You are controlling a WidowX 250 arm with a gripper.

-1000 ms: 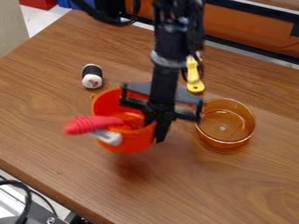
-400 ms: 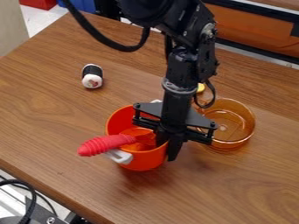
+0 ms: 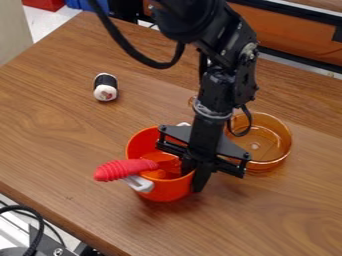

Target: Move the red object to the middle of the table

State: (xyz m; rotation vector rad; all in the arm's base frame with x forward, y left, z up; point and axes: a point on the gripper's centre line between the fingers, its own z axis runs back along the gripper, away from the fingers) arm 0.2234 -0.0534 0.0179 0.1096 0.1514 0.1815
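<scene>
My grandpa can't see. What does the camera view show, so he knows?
A black robot gripper holds a red-orange pot by its rim at a wooden table. A red handle sticks out of it; a clear orange bowl is on the right and a black-and-white roll at upper left.

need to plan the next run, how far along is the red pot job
Grasping looks done: the claw pinches the wall of the red pot. In hand is that pot, roughly mid-table, a red-handled utensil in it. Left, probably: letting go, after any lowering; whether its base touches down I can't tell.
</scene>
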